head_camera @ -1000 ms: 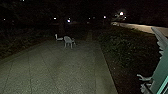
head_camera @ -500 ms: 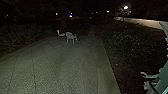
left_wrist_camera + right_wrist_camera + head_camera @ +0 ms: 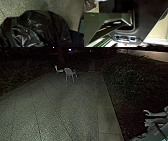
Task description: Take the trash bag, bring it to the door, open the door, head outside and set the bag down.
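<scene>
Trash bag: the black trash bag (image 3: 41,25), bulging, creased and shiny, shows large in the left wrist view against the pavement (image 3: 57,112); whether it touches the pavement, I cannot tell.
Left gripper: cannot tell how far open it is, or whether it has hold of the bag.
Right gripper: cannot tell how far open it is, or what, if anything, it has hold of.
Chair: a pale chair (image 3: 68,71) stands upright near the far end of the pavement.
Other seat: a second pale seat (image 3: 59,70), partly seen, is just beside that chair, also by the pavement's far end.
Bushes: dark, leafy bushes (image 3: 130,79) grow along the right side of the pavement.
Pale parts: hooked pale parts (image 3: 156,113), too blurred to name, show to the right of the pavement's near end.
</scene>
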`<state>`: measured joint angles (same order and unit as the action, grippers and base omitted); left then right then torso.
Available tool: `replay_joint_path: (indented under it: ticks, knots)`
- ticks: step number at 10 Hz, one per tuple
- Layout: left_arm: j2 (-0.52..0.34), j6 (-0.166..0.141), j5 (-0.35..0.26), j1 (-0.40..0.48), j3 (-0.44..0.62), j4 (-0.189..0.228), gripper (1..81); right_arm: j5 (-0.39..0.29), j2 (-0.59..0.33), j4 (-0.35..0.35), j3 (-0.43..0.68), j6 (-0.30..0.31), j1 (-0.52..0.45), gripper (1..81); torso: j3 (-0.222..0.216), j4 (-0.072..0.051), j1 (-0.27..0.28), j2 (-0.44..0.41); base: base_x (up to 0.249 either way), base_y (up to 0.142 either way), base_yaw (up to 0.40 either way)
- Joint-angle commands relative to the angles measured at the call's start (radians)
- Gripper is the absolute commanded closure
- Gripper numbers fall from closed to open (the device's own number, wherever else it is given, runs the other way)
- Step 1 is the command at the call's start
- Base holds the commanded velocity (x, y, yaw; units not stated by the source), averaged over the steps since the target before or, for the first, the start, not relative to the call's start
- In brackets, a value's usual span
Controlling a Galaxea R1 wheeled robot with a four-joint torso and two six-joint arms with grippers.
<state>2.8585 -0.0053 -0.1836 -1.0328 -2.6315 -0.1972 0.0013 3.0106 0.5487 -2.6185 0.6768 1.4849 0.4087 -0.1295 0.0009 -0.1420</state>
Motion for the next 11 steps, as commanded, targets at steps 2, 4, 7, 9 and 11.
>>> replay_joint_path:
  ticks: [2, 4, 7, 9, 11]
  knots:
    - [-0.074, -0.004, -0.145, 0.214, -0.016, -0.083, 81.1, -0.049, 0.029, 0.022, 0.022, -0.016, -0.017, 1.0, 0.008, -0.036, 0.000, 0.000, 0.000, 0.000, 0.000]
    - [-0.108, -0.004, -0.163, 0.273, -0.013, -0.140, 81.1, -0.047, 0.029, 0.022, 0.020, -0.016, -0.017, 1.0, 0.021, -0.110, 0.000, 0.000, 0.000, 0.000, 0.000]
    - [-0.135, -0.004, -0.185, 0.306, -0.013, -0.165, 81.1, -0.046, 0.027, 0.022, 0.016, -0.016, -0.016, 1.0, 0.024, -0.105, 0.001, 0.001, 0.000, 0.000, 0.000]
    - [-0.139, -0.004, -0.186, 0.308, -0.012, -0.165, 81.1, -0.046, 0.029, 0.020, 0.016, -0.016, -0.016, 1.0, 0.024, -0.158, 0.001, 0.001, 0.000, 0.000, 0.000]
    - [-0.139, -0.002, -0.189, 0.308, -0.004, -0.162, 1.0, -0.046, 0.029, 0.020, 0.016, -0.016, -0.019, 1.0, 0.024, -0.164, 0.001, 0.001, 0.000, 0.000, 0.000]
